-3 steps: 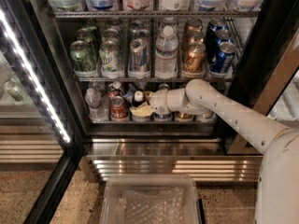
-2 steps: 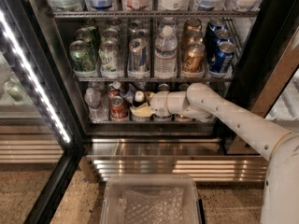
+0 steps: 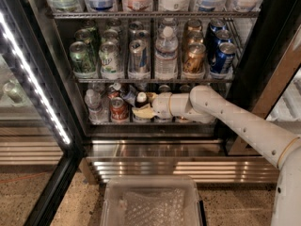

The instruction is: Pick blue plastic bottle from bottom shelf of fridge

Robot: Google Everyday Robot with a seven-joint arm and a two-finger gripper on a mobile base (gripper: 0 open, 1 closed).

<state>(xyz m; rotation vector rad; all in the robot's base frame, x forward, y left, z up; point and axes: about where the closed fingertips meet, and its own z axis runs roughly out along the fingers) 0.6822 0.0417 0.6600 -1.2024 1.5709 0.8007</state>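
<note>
The fridge (image 3: 263, 41) stands open in front of me. On its bottom shelf (image 3: 113, 122) the blue plastic bottle (image 3: 141, 99) shows its white cap and dark neck; its label is mostly hidden. My gripper (image 3: 143, 105) reaches in from the right on the white arm (image 3: 225, 114) and sits right at the bottle, around its neck and body. A red can (image 3: 118, 108) stands just left of it. A second small bottle (image 3: 128, 93) with a bluish label leans behind.
A small clear bottle (image 3: 92, 100) stands at the shelf's left. The rack above holds cans and a tall water bottle (image 3: 166, 51). The glass door with its LED strip (image 3: 33, 79) is open at left. A clear plastic bin (image 3: 150, 204) sits on the floor below the steel base (image 3: 155, 149).
The arm has barely moved; the gripper stays at the bottle. The bottle has shifted slightly to the right.
</note>
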